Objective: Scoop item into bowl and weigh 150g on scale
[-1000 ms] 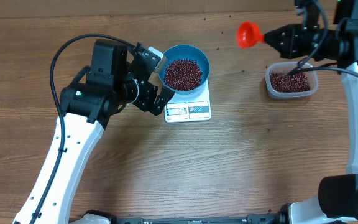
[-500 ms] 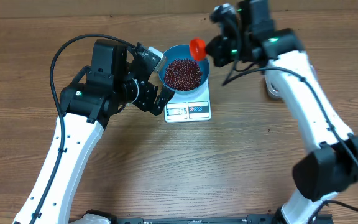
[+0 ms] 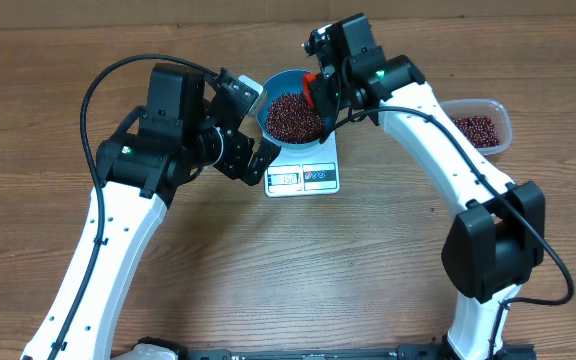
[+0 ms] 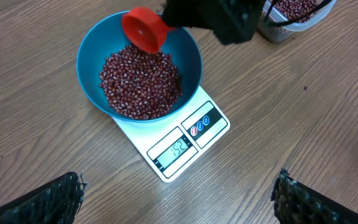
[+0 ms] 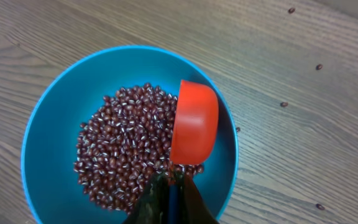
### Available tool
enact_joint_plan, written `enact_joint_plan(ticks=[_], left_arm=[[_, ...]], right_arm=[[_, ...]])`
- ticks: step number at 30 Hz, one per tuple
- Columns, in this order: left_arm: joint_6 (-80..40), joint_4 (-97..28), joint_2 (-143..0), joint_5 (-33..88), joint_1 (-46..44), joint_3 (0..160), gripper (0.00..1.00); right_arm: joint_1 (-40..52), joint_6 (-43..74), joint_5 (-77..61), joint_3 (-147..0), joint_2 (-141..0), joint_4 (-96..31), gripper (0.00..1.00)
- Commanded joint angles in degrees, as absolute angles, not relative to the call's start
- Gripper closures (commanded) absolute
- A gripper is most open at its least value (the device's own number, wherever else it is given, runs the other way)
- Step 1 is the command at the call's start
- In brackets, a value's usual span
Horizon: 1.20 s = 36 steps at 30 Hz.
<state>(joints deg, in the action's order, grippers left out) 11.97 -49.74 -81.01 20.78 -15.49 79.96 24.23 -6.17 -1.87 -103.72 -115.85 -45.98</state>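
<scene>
The handle of the red scoop (image 5: 194,121) is hidden in the right wrist view. The right fingers (image 5: 166,202) rise dark from the 6 o'clock edge, pressed together and pinching the scoop where it meets them. Only the scoop's outer shell shows there, so I cannot tell whether anything is inside it. From overhead the right arm covers the 2 o'clock part of the bowl (image 3: 265,105), and only a scrap of the scoop shows. The clear tub (image 3: 503,118), at 3 o'clock from the bowl, is partly hidden behind that arm, with beans showing inside. In the left wrist view the tub is cut off at the 1 o'clock corner. The bowl sits on the scale (image 4: 191,134) and hides its far half. The display has digits, but they are too small and slanted to read with confidence.

The beans (image 5: 123,149) lie heaped in the middle of the light-blue bowl. The scoop hangs over the heap's 3 o'clock side, just inside the rim, with the right fingers directly at its 6 o'clock. A few stray beans (image 5: 284,104) lie on the table (image 5: 42,37) toward 2 o'clock.

The left fingers (image 4: 55,199) are spread wide and hold nothing. Only their tips show, at the 7 and 5 o'clock corners. The bowl and scale lie toward 12 o'clock from them, well apart.
</scene>
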Motion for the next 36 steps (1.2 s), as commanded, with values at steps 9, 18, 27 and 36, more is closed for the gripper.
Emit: enact_joint_plan(ticks=[9, 18, 27, 36], left_arm=[[11.1, -49.5, -80.6, 20.4, -15.4, 81.3, 0.00], [11.1, -49.5, -80.6, 20.4, -15.4, 81.3, 0.00], [11.1, -49.5, -80.6, 20.4, -15.4, 81.3, 0.00], [11.1, -49.5, -80.6, 20.4, -15.4, 81.3, 0.00]], right_arm=[[24.2, -5.8, -2.3, -105.0, -117.2, -46.6, 0.96], [24.6, -5.8, -4.6, -104.9, -119.2, -48.8, 0.96], [24.8, -5.8, -10.6, -105.3, -118.9, -48.9, 0.96], [22.9, -5.3, -15.2, -109.6, -117.3, -50.8, 0.96]])
